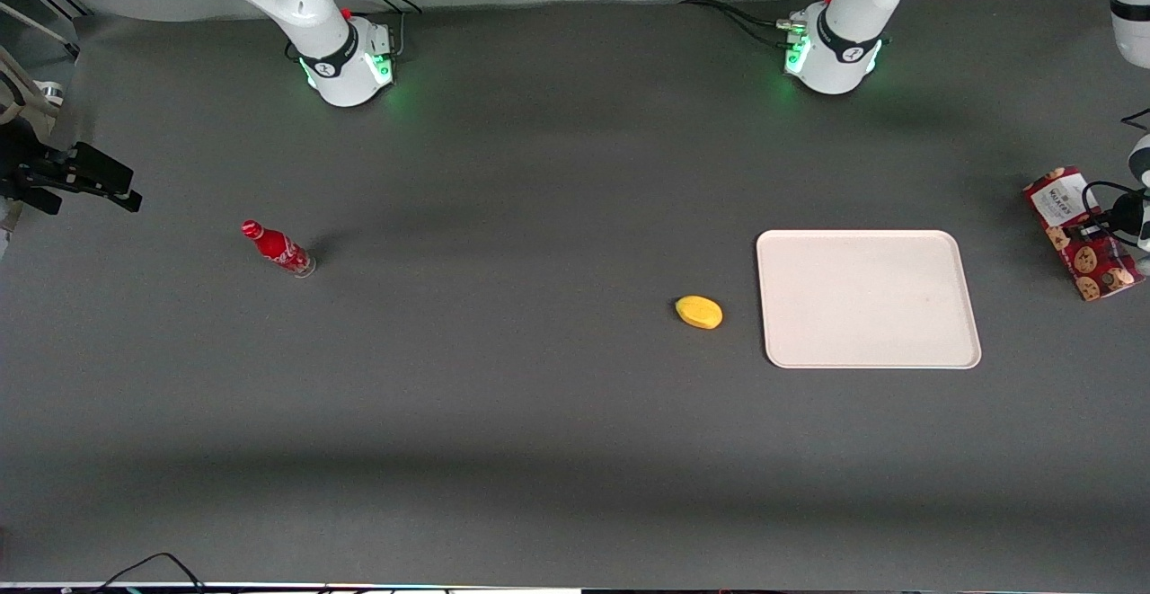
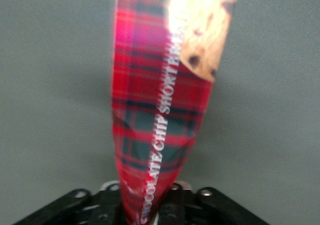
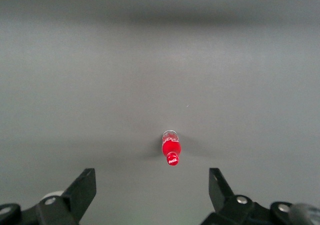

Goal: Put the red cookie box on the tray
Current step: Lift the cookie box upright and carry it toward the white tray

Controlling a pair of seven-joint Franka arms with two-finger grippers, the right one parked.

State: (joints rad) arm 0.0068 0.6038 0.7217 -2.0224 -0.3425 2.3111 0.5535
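The left arm's gripper (image 1: 1107,233) sits at the working arm's end of the table, clamped on the red cookie box (image 1: 1081,233). In the front view its dark body crosses the middle of the box, with a cable looping off toward the arm. In the left wrist view the gripper (image 2: 150,205) has its black body spread to either side while the box (image 2: 165,100) runs away from between the fingers, pinched narrow where they hold it and widening toward its free end. That face of the box shows red and dark-green tartan, the white lettering "CHOCOLATE CHIP SHORTBREAD" along its length, and a chocolate-chip cookie picture at the wide end. Whether the box touches the table or is lifted clear of it cannot be told.

In the front view the box lies slanted, its white label patch at the end farther from the front camera and its cookie pictures at the nearer end. It is apart from the tray (image 1: 868,298), off the tray's short edge on the working arm's side, with bare grey table between them.

The cream-white tray lies flat with nothing on it. Just beside the tray, toward the parked arm's end, lies a yellow mango (image 1: 699,312). Well apart from the tray, toward the parked arm's end, stands a small red bottle (image 1: 278,248).
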